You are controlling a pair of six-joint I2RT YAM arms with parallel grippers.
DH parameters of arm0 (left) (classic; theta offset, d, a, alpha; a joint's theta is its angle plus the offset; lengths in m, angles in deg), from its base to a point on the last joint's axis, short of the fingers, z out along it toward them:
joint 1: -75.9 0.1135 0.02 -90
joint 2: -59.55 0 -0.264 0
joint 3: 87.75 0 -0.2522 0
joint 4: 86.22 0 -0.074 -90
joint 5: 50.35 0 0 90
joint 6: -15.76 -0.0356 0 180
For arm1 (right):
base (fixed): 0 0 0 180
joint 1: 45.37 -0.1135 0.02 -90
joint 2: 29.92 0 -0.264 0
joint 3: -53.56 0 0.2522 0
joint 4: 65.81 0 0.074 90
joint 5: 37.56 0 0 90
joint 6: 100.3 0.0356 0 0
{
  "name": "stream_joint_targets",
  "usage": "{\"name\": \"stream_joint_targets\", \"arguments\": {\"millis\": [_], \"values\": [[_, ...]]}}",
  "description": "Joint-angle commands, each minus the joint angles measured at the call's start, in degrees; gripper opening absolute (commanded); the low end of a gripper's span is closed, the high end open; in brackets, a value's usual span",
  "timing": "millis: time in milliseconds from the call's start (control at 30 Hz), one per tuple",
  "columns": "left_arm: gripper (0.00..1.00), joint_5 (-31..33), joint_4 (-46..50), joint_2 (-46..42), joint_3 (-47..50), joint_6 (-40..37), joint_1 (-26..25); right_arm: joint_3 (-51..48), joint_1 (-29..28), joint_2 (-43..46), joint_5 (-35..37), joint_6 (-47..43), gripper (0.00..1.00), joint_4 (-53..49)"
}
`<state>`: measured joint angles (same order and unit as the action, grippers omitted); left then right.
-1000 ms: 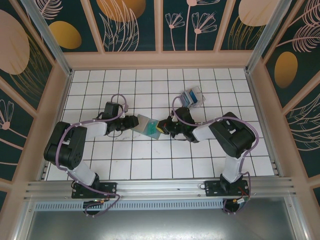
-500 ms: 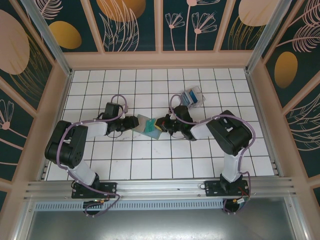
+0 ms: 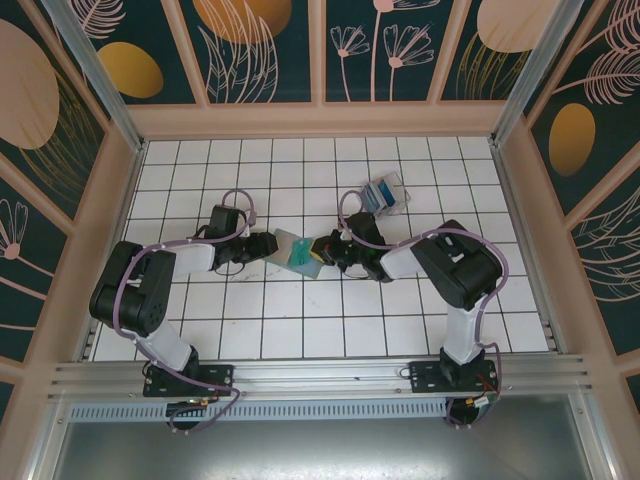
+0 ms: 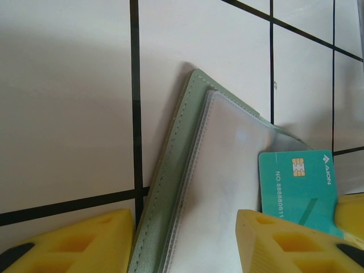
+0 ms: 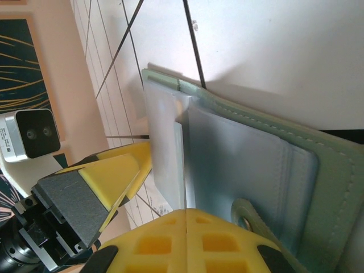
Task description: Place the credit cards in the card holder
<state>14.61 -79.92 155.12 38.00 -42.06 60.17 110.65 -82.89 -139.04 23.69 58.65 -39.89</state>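
Note:
The card holder (image 3: 290, 244) lies open on the tiles between my two grippers, sage-green outside (image 4: 170, 170) with pale bluish clear pockets (image 5: 244, 153). My right gripper (image 3: 323, 250) is shut on a teal credit card (image 4: 297, 186), whose far end lies over the holder's inner pocket. From the right wrist the card shows edge-on between the pressed fingers (image 5: 186, 219). My left gripper (image 4: 185, 233) stands open, astride the holder's left edge, one finger on the tile side and one over the clear sleeve. More credit cards (image 3: 385, 192), blue and whitish, lie in a small bunch further back on the right.
Wooden walls with dark leaf-patterned panels (image 3: 320, 50) enclose the white tiled floor (image 3: 300, 320). The left gripper's yellow and grey finger (image 5: 96, 182) shows close to the holder in the right wrist view. Open tiles lie in front of both arms.
My right gripper has shifted slightly left toward the holder with the teal card. The left jaws have widened a little. The holder has stayed put.

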Motion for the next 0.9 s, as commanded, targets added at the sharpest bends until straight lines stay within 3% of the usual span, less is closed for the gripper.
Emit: {"name": "stream_joint_targets", "arguments": {"millis": [0,533,867], "values": [[0.52,1.1,1.1,0.1,0.3,0.1,-0.2,-1.1,-0.5,1.3,0.9,-0.6,0.0,0.9],[0.52,0.0,0.7,0.8,0.4,0.5,-0.1,0.3,-1.2,-2.0,0.5,-0.5,0.0,1.5],[0.49,-0.5,1.0,0.9,0.2,0.3,-0.1,1.9,-1.1,-3.4,4.5,0.5,0.0,1.3]]}}
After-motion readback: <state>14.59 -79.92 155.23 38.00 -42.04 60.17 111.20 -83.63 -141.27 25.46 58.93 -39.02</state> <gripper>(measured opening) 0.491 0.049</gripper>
